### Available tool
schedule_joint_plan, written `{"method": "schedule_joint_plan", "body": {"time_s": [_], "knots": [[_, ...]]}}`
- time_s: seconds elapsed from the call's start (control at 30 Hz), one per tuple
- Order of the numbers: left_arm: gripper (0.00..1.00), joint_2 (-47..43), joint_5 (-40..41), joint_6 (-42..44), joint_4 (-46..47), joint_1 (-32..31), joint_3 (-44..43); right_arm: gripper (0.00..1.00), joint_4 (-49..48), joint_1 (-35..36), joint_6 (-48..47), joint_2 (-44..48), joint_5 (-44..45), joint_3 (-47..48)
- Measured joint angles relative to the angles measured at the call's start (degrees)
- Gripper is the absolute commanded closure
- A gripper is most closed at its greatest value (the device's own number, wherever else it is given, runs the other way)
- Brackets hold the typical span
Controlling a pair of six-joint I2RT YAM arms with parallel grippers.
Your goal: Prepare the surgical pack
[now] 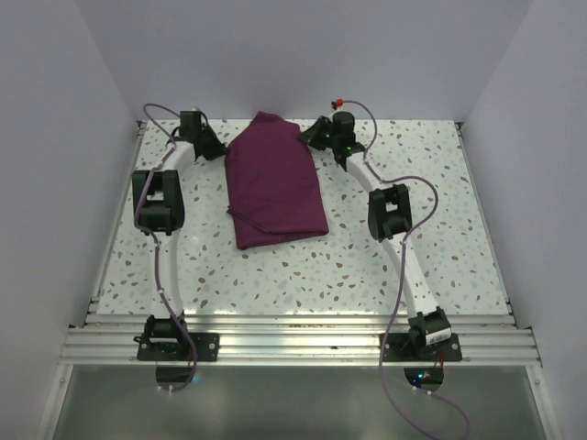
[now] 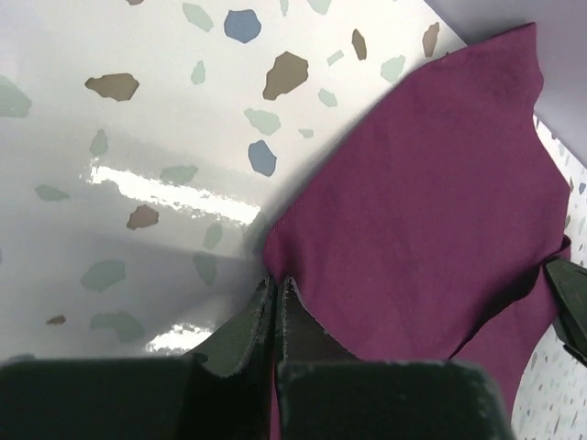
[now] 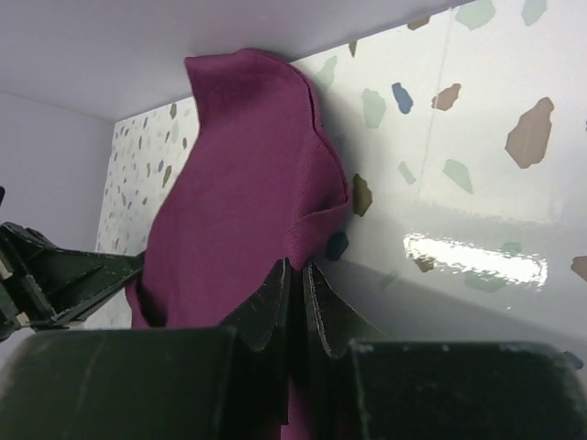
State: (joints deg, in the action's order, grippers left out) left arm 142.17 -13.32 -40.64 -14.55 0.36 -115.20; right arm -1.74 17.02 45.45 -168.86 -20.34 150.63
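Near the far edge of the speckled white tabletop (image 1: 367,266), we are pinching the folded plum-purple cloth surgical pack (image 1: 275,183) by its far corners, left gripper (image 2: 277,286) and right gripper (image 3: 295,271) clamped onto it; we are judging it soft, light, floppy.

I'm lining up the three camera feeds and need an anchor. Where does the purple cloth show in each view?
Top external: the purple cloth lies far centre on the speckled tabletop.
Left wrist: it fills the right half, its edge pinched in the left gripper.
Right wrist: it sits centre-left, its edge pinched in the right gripper.
Shared landmark: the speckled tabletop, seen in all three views.
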Motion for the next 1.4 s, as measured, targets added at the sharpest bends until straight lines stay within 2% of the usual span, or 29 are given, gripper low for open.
{"method": "schedule_joint_plan", "body": {"time_s": [0.2, 0.43, 0.7, 1.07, 1.4], "knots": [[1.00, -5.4, -0.2, 1.5, -4.5, 0.0, 0.2, 1.00, 2.3, -0.5, 1.0, 6.8, -3.8, -3.9], [1.00, -14.6, -1.4, 2.9, -6.9, -0.1, 5.0, 1.00, 6.2, -1.0, 1.0, 14.6, -9.5, -8.6], [1.00, -26.3, -1.5, 3.6, -8.0, -1.7, 18.2, 1.00, 9.0, -1.4, -0.1, 26.9, -12.7, -25.5], [1.00, -41.1, -1.5, 4.4, -9.4, -4.2, 33.9, 1.00, 12.7, -1.4, -2.3, 38.4, -15.6, -39.2], [1.00, -50.4, -1.5, 5.4, -10.8, -4.3, 43.5, 1.00, 16.7, -1.4, -6.2, 48.1, -16.7, -50.9]]}}
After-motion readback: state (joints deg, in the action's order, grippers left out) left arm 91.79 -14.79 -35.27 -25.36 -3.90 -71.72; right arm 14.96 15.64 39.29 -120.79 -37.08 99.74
